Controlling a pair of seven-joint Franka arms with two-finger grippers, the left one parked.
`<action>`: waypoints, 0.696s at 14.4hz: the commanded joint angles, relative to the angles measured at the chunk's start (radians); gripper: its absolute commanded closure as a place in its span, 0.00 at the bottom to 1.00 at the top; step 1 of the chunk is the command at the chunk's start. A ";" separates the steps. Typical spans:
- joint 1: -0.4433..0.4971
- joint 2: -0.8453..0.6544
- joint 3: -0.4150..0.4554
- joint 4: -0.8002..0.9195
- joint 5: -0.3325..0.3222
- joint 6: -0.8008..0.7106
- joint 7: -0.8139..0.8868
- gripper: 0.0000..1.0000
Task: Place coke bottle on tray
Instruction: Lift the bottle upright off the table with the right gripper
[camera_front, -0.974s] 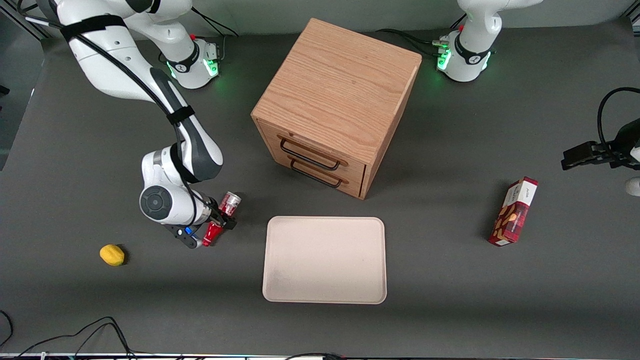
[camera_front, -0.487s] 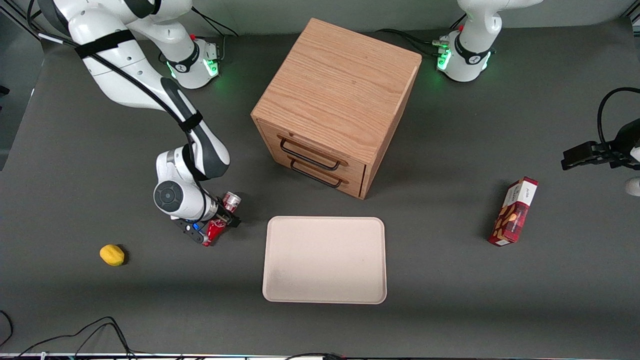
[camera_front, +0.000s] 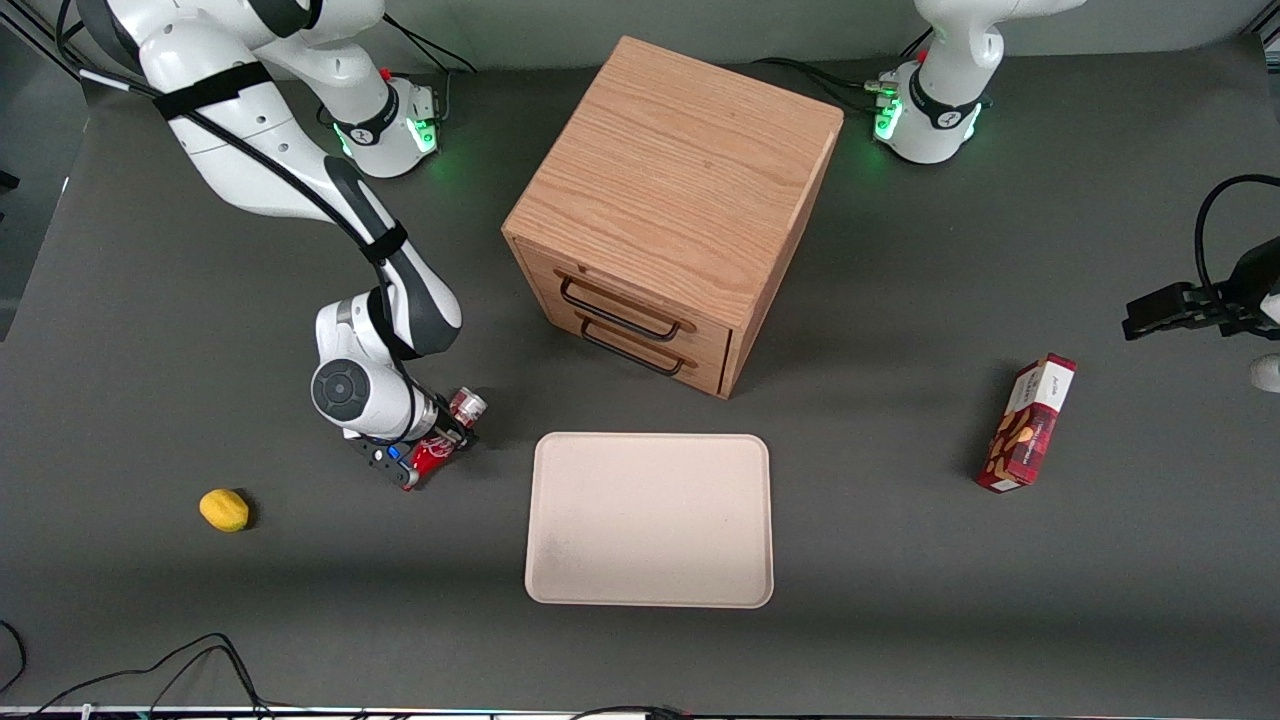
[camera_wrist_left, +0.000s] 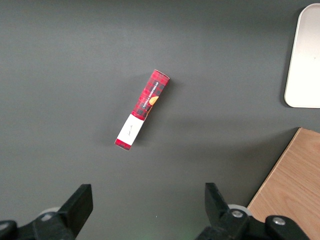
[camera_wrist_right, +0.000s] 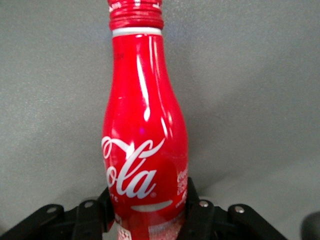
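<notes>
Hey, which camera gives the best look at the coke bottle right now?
The right wrist view: the coke bottle fills it, script and cap plain, the gripper around its base. The front view shows it small, partly hidden by that gripper. The left wrist view misses it.

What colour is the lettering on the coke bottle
White script on the red bottle, held in the claw; clearest in the right wrist view.

Coke bottle (camera_wrist_right: 144, 135): you can read white script "ola", the tail of the brand name, on its red body; the small print beside it is too fine to read.
Snack box (camera_front: 1028, 424): its lettering cannot be read.
</notes>
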 joint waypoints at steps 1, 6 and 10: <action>0.008 -0.062 0.003 0.069 -0.028 -0.134 0.003 1.00; 0.004 -0.104 0.025 0.494 -0.071 -0.589 -0.147 1.00; 0.007 -0.068 0.095 0.693 -0.080 -0.634 -0.213 1.00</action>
